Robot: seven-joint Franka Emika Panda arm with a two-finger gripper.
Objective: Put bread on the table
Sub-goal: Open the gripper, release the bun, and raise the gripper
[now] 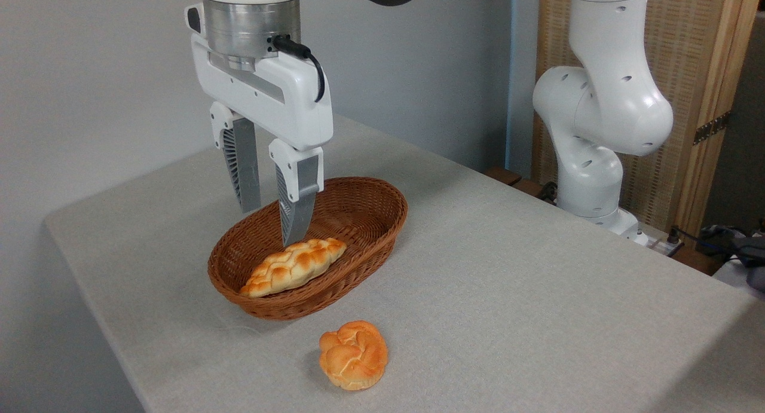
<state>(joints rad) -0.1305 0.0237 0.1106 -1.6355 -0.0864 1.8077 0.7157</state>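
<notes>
The bread [353, 354], a small round knot-shaped bun with a golden-orange crust, lies on the table [538, 281] just in front of the wicker basket [370, 222]. My gripper [270, 220] hangs open above the basket's middle, pointing down, with nothing between its fingers. Its right fingertip [294, 231] shows over the middle of a braided oval loaf [293, 266] that rests inside the basket. The gripper is well back and left of the bun.
The arm's white base [597, 162] rises at the table's far right edge. A wooden screen [705, 72] stands behind it, with cables and clutter [735, 245] at the right. The table's near-left edge drops off beside the basket.
</notes>
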